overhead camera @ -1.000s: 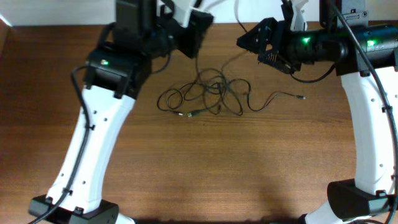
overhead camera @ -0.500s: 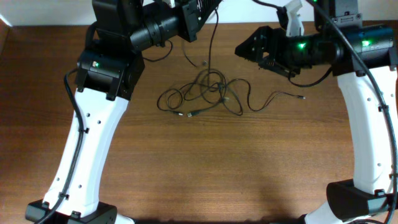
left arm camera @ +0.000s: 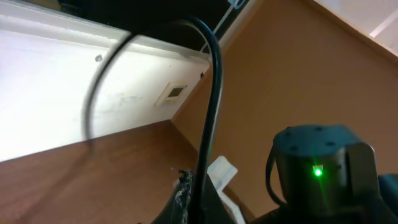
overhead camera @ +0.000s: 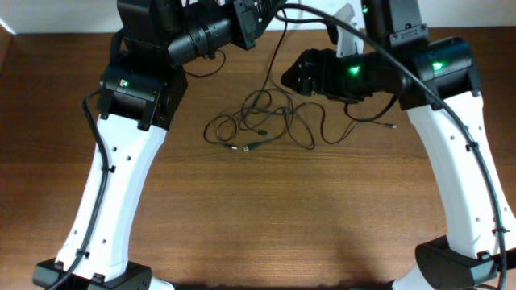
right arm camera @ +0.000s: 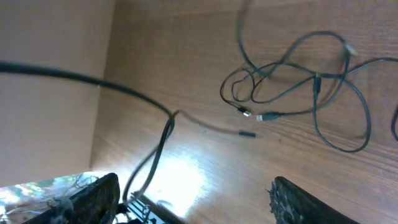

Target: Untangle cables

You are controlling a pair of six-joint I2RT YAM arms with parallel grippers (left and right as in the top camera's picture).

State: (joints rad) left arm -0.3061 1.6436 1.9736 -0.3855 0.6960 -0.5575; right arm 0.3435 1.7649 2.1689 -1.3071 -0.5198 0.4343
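Observation:
The cables (overhead camera: 266,121) lie as a loose black tangle on the brown table, also visible in the right wrist view (right arm camera: 292,87). One strand (overhead camera: 274,60) rises out of the tangle to my left gripper (overhead camera: 262,18), which hangs high at the back and is shut on it. In the left wrist view that strand (left arm camera: 214,93) runs straight out of the closed jaws of the left gripper (left arm camera: 194,193). My right gripper (overhead camera: 289,79) is open just right of the raised strand. The strand (right arm camera: 163,140) hangs beyond the tips of the right gripper's (right arm camera: 193,202) wide-apart fingers (right arm camera: 93,199), untouched.
A small plug end (overhead camera: 248,148) points out at the tangle's front. Another thin cord (overhead camera: 355,125) trails right under the right arm. Bare table (overhead camera: 258,225) lies in front, between the two arm bases. A white wall runs along the table's back edge (left arm camera: 74,106).
The left gripper has lifted its strand up and back out of the tangle. The right arm has swung left and down, bringing its open jaws near the raised strand.

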